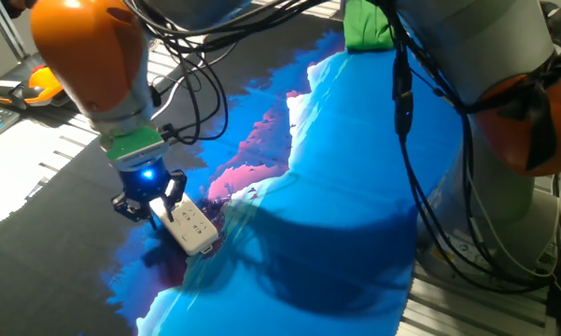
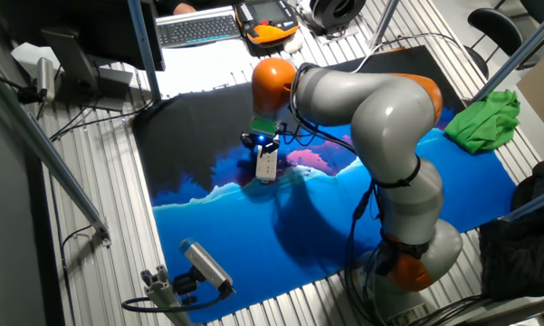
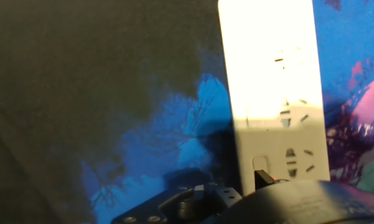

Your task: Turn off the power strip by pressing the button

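gripper (image 1: 151, 207) low over power strip (image 1: 190, 227) near end | strip's long axis runs away from fingers, button just ahead | finger gap: cannot tell

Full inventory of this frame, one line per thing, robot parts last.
power strip: 1, white, on the blue-and-black mat under the gripper, dark socket slots facing up
mat: 1, blue with pink and black patches, covers the tabletop
green cloth: 1, green, crumpled at the mat's far corner
keyboard: 1, dark, on the bench behind the mat
orange-and-black device: 1, beside the keyboard
headphones: 1, black, next to that device
tripod camera: 1, grey, at the mat's near edge
cables: several, black, hanging along the arm
arm: 1, grey with orange joints, reaching over the mat
gripper: 1, black with a blue light, low over the strip's end; state of the fingers not discernible
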Controlling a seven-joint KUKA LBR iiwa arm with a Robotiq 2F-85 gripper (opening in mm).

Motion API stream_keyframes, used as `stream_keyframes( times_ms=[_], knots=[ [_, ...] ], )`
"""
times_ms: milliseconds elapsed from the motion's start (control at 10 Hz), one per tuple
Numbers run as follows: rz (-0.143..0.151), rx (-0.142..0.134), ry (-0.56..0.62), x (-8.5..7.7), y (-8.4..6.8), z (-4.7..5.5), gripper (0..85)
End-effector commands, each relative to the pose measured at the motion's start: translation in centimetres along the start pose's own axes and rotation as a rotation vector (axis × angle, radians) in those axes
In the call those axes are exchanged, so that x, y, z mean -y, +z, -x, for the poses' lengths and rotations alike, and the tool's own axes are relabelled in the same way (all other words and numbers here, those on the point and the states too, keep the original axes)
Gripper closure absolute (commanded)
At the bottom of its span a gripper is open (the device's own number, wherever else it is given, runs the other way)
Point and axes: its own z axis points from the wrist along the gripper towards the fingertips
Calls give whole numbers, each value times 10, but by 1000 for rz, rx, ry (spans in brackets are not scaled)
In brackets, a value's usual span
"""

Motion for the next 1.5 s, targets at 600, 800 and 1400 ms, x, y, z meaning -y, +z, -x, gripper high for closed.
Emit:
stream_keyframes(
  times_ms=[600, 800, 1400],
  knots=[
    [-2, 21, -7, 4, 20, 2, 510],
    [1, 26, -4, 2, 25, 0, 510],
    [17, -42, -6, -3, -28, 2, 510]
  ],
)
